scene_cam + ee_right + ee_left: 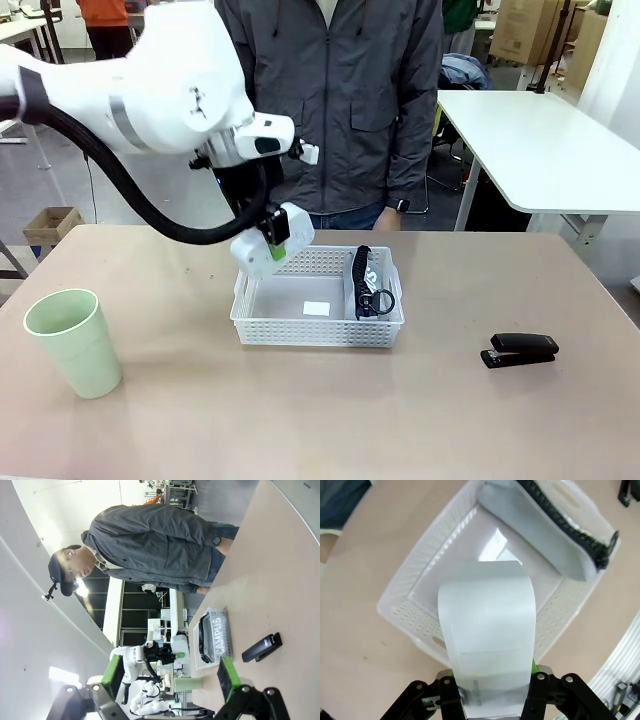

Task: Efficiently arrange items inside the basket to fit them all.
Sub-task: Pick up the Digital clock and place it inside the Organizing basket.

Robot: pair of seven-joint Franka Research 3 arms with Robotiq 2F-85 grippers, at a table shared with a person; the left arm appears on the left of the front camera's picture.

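Your table filled the lower half of the front view, with the basket at its centre. The cup stood upright at lower left, well apart from the basket. The pouch sat against the basket's right wall, black strap uppermost. The stapler lay on the table at lower right, outside the basket. Your left gripper clasped a white object, tilted above the basket's upper-left corner. In its wrist view, your right gripper stood spread wide, grasping nothing.
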